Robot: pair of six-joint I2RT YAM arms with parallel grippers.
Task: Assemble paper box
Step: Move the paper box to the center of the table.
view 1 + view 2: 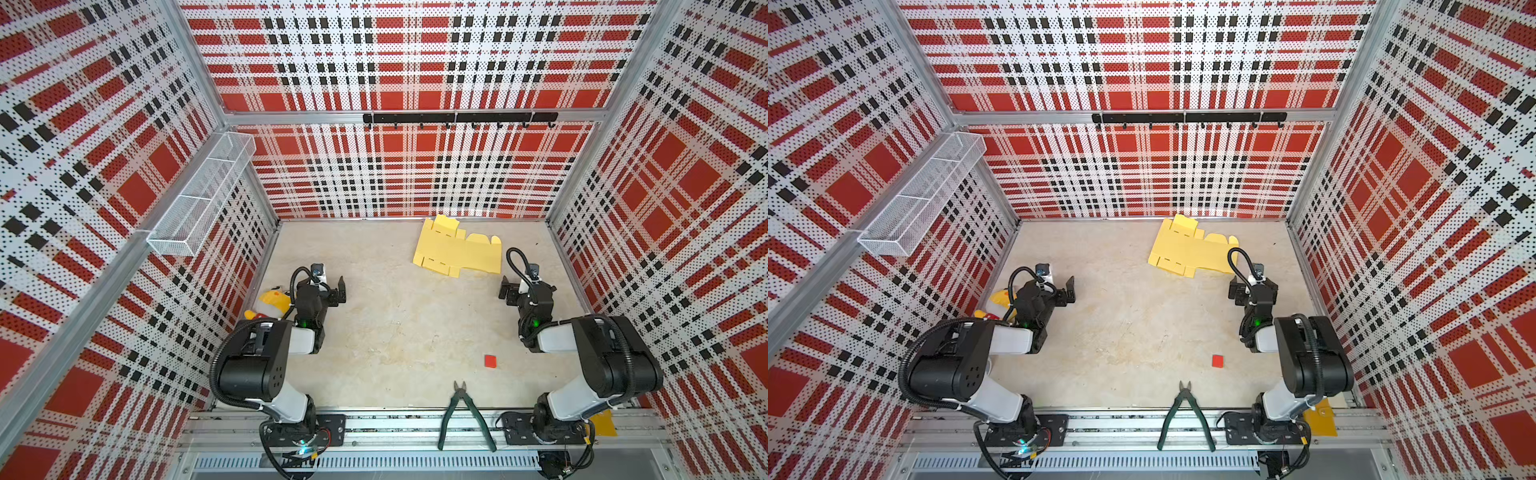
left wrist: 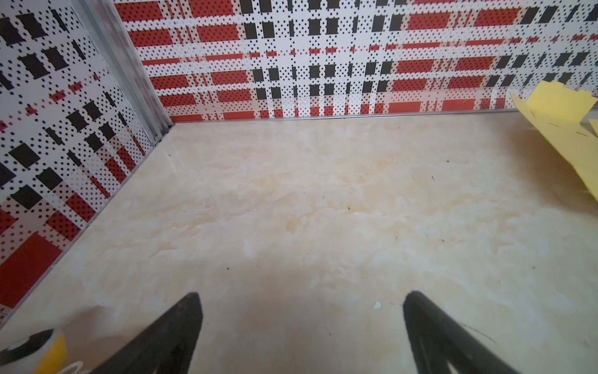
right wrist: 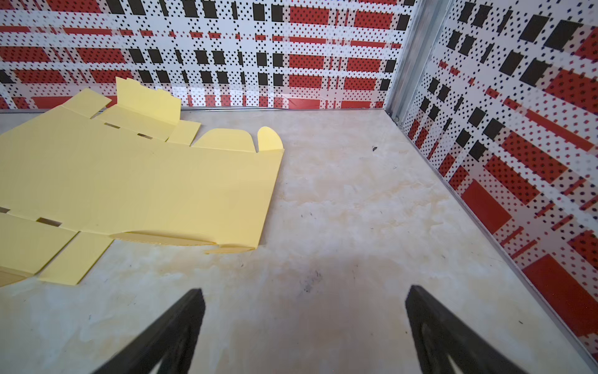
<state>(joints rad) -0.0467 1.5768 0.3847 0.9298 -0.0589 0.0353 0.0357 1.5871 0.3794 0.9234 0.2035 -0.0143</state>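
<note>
Paper box (image 3: 145, 181) unfolded; I read slots sharpest in right wrist view. Pliers (image 1: 465, 415), well apart from box, top views only. Left gripper (image 2: 302, 294), right gripper (image 3: 305, 288) spread, empty

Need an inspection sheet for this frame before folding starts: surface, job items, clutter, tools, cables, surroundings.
Surface: beige marbled table, faint scuffs and specks.
Job's things: paper box, an unfolded sheet near the back wall, one flap standing up, untouched.
Clutter: plush toy beside the left arm; red square towards the front; cutters across the front edge; yellow tag by the right arm's base.
Grippers: left tool open, empty; right tool open, empty, short of the sheet.
Cables: black hoses run along both arms; wires at the left base.
Surroundings: plaid perforated walls; mesh basket on the left wall; hook rail on the back wall.
</note>
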